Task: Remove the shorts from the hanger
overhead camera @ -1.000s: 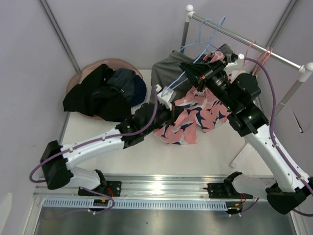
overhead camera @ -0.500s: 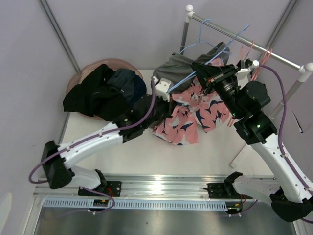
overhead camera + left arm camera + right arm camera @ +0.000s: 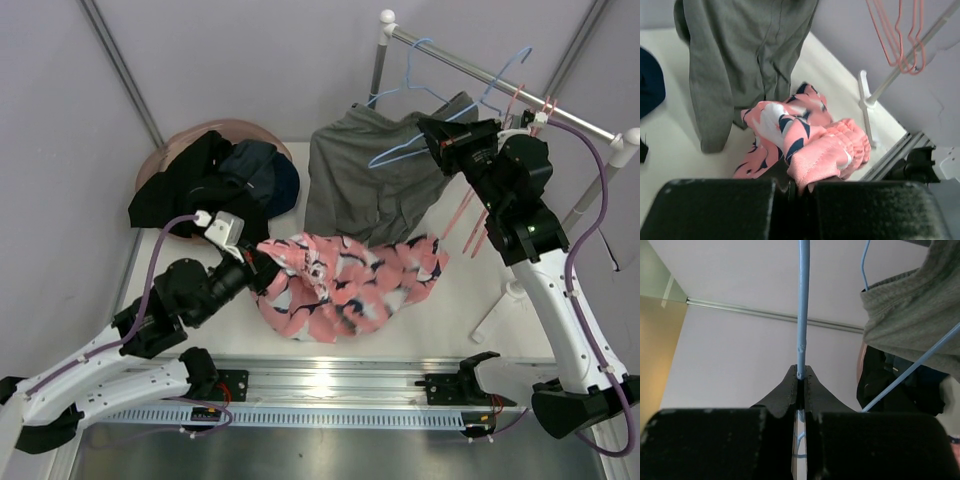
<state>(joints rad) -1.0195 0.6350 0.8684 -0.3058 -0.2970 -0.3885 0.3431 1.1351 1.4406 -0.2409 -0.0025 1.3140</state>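
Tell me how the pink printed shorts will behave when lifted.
Likely floppy: the pink shorts lie bunched in folds and would drape from the left gripper, shut on their gathered edge. Probably light, being thin cloth. Unlikely to slip, since that edge looks bulky.

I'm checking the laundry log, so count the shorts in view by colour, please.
Pink printed shorts: 1
Grey shorts: 1
Black shorts: 1
Navy shorts: 1
Total: 4

Both jaws apparently tight; left arm (image 3: 105, 350) low, right arm (image 3: 560, 300) high.
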